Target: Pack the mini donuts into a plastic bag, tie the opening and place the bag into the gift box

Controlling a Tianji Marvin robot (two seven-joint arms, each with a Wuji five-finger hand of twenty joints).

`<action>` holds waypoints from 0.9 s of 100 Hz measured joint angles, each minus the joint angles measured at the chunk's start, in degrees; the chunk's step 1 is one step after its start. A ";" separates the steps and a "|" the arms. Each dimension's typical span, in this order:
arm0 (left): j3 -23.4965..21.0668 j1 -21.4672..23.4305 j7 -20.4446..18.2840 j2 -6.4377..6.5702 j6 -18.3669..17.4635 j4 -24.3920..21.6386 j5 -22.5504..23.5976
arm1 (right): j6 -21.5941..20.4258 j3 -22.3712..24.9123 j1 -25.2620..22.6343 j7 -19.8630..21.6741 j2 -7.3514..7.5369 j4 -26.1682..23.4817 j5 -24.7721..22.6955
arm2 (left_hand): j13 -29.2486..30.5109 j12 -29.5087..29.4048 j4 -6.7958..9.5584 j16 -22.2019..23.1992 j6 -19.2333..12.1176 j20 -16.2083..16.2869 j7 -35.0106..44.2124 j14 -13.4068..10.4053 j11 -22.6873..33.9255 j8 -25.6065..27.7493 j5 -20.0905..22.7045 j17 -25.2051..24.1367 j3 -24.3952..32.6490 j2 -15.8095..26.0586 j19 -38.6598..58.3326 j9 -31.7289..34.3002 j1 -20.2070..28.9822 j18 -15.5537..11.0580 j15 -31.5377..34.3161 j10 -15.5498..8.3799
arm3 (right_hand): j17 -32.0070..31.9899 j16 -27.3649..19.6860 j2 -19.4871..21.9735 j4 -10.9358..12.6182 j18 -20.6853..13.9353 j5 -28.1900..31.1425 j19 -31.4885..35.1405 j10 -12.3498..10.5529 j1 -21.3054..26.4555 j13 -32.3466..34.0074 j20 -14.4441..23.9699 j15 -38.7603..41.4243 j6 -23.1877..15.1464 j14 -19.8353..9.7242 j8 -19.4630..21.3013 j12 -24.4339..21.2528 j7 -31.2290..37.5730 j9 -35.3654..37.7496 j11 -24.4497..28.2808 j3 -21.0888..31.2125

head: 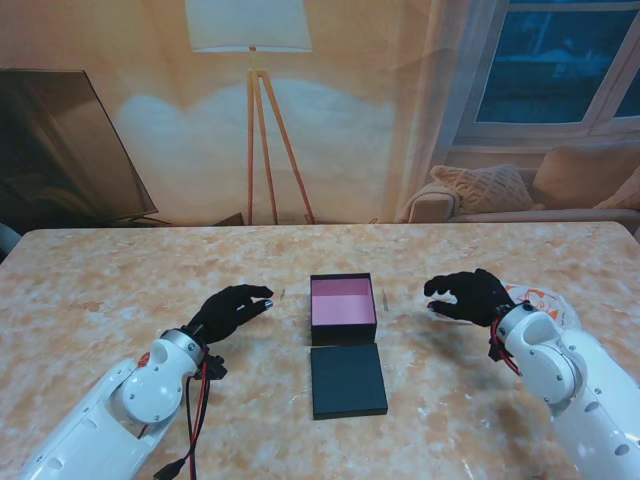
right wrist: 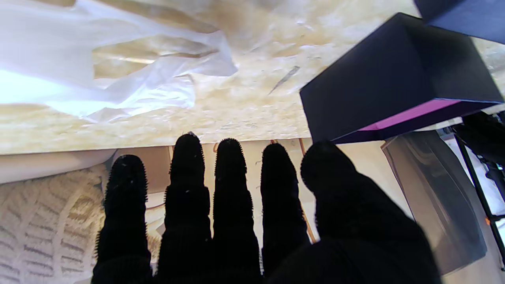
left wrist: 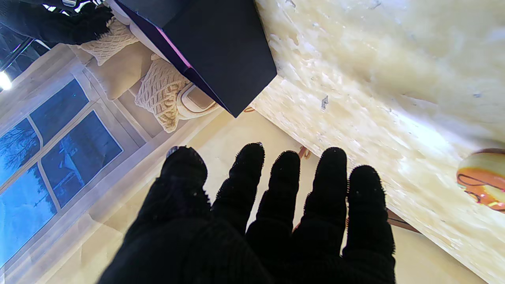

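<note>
A mini donut (left wrist: 483,179), glazed orange with a dark line, is seen in the left wrist view lying on the tabletop (head: 120,290) beside the left hand (head: 232,308); in the stand view it cannot be made out there. A clear plastic bag (right wrist: 98,75) lies crumpled and flat on the tabletop just ahead of the right hand (head: 468,295), towards the right edge, and nothing is seen inside it. So the donut is judged nearer the left hand and the bag nearer the right. Both hands hover with fingers apart, holding nothing. Between the 2 hands, mid-table, the gift box (head: 343,307) stands open, its pink interior empty, and its dark lid (head: 348,380) lies flat just beside it, on the side nearer to me.
</note>
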 measured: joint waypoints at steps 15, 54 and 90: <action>0.01 0.00 -0.17 0.00 0.24 -0.01 -0.02 | -0.48 -0.63 1.47 -1.47 0.50 1.79 -3.83 | 0.00 0.00 0.00 0.00 -0.02 0.00 0.00 0.00 0.00 0.00 0.00 0.00 0.00 0.00 0.00 0.00 0.00 0.00 0.00 0.00 | -2.26 -1.94 -2.63 0.00 -1.48 -2.14 -1.54 -0.53 -2.03 -3.89 -1.60 -2.40 -0.56 -0.09 1.94 -1.42 -2.27 -4.15 -1.84 4.29; 0.58 -0.33 -0.28 -0.01 1.50 -0.03 -0.27 | 0.38 -3.49 5.16 -3.25 1.83 6.57 -10.28 | 0.00 0.00 0.00 0.02 -0.04 0.00 0.00 0.01 0.00 0.01 0.00 -0.06 0.00 0.00 0.00 0.00 0.00 0.01 0.00 0.00 | -3.69 -3.60 -8.02 0.00 -3.72 -4.94 -3.30 -0.63 -5.30 -6.70 -4.15 -3.83 -0.08 -0.09 2.29 -2.85 -4.66 -7.96 -2.14 11.71; 0.67 -0.44 -0.45 -0.02 1.90 -0.03 -0.42 | 2.39 -5.35 6.74 -5.75 2.79 9.58 -17.17 | 0.00 0.00 0.00 0.04 -0.05 0.00 0.00 0.02 0.00 0.01 0.01 -0.07 0.00 0.00 0.00 0.00 0.00 0.02 0.00 0.00 | -3.70 -4.02 -11.34 -0.01 -4.01 -5.18 -3.37 -0.64 -6.70 -6.79 -4.75 -3.84 -0.04 -0.10 2.29 -3.56 -4.68 -8.63 -2.10 15.76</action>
